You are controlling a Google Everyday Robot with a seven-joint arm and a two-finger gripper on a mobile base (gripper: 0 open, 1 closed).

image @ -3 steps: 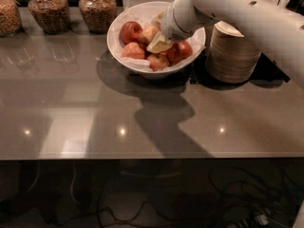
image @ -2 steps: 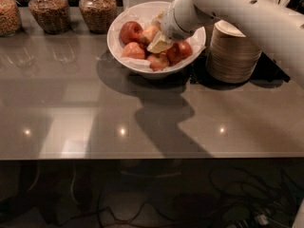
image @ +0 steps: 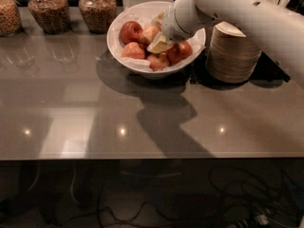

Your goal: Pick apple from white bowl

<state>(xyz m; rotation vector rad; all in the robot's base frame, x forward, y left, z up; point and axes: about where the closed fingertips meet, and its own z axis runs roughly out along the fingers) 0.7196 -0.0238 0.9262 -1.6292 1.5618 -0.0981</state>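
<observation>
The white bowl point(image: 124, 57) stands at the back of the grey counter and holds several red apples point(image: 131, 32) on crumpled white paper. My white arm reaches in from the upper right. My gripper point(image: 160, 42) is down inside the bowl, over the apples in its middle and right part. Its fingers are closed on a pale yellowish piece among the apples. More apples show beside it on the right point(image: 182, 51) and lower left point(image: 134, 51).
Three glass jars of grain or nuts point(image: 45, 9) line the back left. A stack of beige disposable bowls point(image: 232, 53) stands just right of the white bowl. The counter's front edge point(image: 142, 156) runs across the lower middle, with cables on the floor below.
</observation>
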